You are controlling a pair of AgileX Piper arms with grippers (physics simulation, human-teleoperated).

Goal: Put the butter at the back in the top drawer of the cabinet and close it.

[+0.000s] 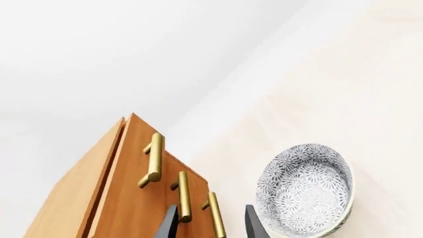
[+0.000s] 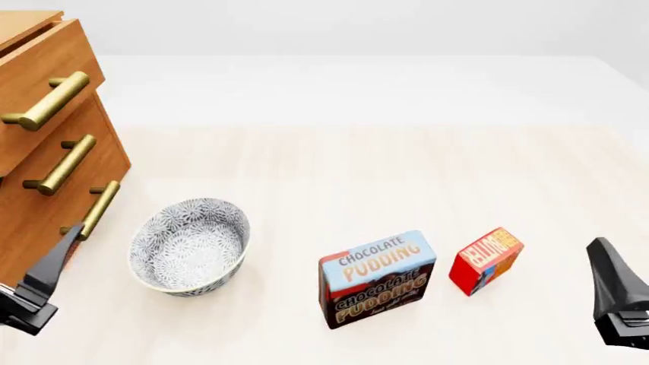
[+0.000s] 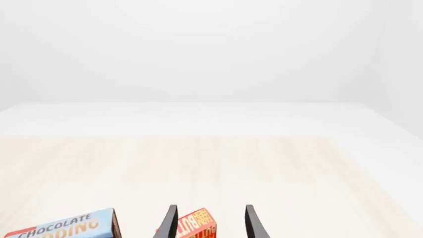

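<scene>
**Both hands empty, butter on the tabletop at the right**

At the far left stands your cabinet, its top drawer set slightly forward of the two below. Your left hand hangs low beside the cabinet with its fingers apart, gripping nothing. Next comes the patterned bowl, then the Chocolate Pudding box. The butter sits just right of it on the tabletop. Your right hand has parted fingers, with the butter beyond them, untouched.
</scene>
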